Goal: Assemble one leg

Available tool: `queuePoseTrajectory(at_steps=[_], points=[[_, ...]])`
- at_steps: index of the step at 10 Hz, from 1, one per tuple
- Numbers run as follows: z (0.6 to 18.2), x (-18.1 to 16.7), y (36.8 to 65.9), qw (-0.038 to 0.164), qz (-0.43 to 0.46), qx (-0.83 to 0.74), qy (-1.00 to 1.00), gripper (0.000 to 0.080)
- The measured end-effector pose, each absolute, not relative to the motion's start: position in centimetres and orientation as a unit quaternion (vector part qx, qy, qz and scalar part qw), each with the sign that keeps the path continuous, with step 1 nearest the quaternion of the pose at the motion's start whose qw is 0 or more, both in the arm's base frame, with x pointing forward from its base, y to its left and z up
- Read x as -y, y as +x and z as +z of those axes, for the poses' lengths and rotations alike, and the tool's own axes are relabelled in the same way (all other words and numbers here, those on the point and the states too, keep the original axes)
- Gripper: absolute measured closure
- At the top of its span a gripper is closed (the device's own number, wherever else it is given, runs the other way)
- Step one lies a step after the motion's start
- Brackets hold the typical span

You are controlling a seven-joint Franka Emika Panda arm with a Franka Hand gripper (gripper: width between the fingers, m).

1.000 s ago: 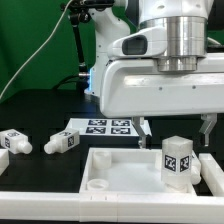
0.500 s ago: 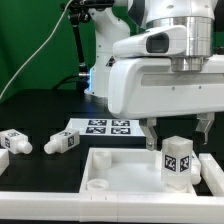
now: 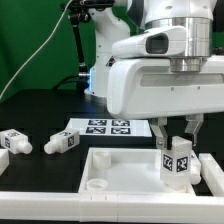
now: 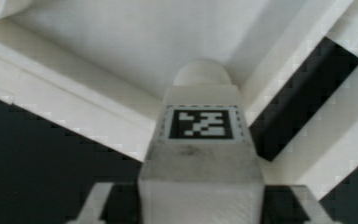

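A leg (image 3: pixel 178 160), a small white block with a black-and-white tag, stands upright in the large white tray-like panel (image 3: pixel 120 162) near the exterior view's right. My gripper (image 3: pixel 176 140) has come down over it, one finger on each side of its top. In the wrist view the leg (image 4: pixel 202 130) stands between the two light grey fingers, with a gap on each side. The gripper (image 4: pixel 202 208) is not shut on the leg. The leg's base rests on the panel.
Two more legs (image 3: pixel 15 141) (image 3: pixel 62 143) lie on the black table at the exterior view's left. The marker board (image 3: pixel 100 127) lies behind the panel. A white raised wall (image 3: pixel 60 202) runs along the front. The robot's base and a cable stand at the back.
The fingers stood wide apart beside and above the leg. They have now moved inward and down to either side of its top. The leg has turned a little.
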State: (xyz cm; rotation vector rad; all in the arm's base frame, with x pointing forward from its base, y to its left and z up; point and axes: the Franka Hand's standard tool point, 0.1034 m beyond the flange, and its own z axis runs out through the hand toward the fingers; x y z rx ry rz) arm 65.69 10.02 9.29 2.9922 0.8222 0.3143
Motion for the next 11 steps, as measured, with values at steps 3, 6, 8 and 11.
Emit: queuePoseTrajectory(at_steps=[3,6,8,11], points=[[9.3,-10.1,65.7,0.002,0.101,-0.194,0.976,0.0517],[9.2,-10.8,65.5,-0.022,0.120,-0.029,0.992,0.0517],[9.2,-11.0,65.5,-0.039,0.123,0.081,0.988,0.0517],[9.1,-11.2,65.3,-0.056,0.115,0.269,0.955,0.0517]])
